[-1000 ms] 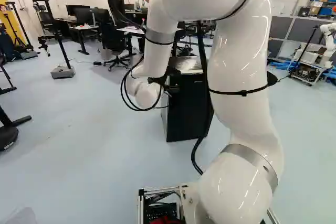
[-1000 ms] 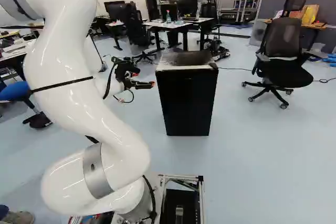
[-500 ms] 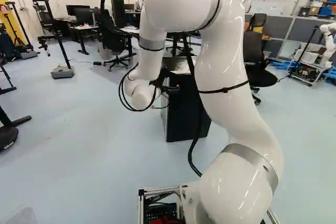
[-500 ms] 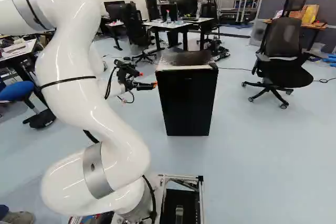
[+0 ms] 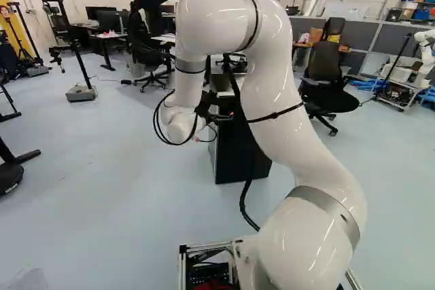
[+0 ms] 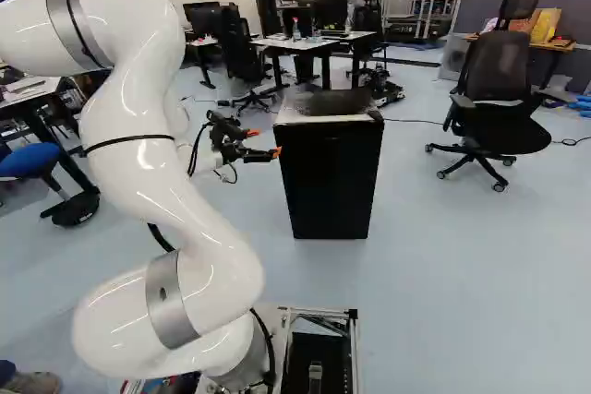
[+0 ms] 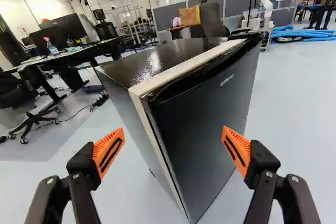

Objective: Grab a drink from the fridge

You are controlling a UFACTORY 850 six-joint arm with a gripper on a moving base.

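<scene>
The gripper (image 6: 262,143) hangs just left of the small black fridge (image 6: 330,177) in the right base view, near its upper front edge. In the wrist view the gripper (image 7: 173,148) stands wide open with nothing between its orange pads. Ahead of it is the fridge (image 7: 205,129), seen at a corner, its dark door closed against a pale frame. The fridge's inside is hidden, and no drink shows in it. In the left base view the arm partly covers the fridge (image 5: 234,157).
An office chair (image 6: 500,94) stands right of the fridge. Behind it are desks (image 6: 319,41) with monitors and more chairs. A thin cable lies on the floor beside the fridge. Another robot (image 5: 426,51) stands at the far right of the left base view.
The arm has lowered and shifted against its base joint, its upper part swinging left in the left base view. The gripper has moved slightly toward the fridge in the right base view. The base is still.
</scene>
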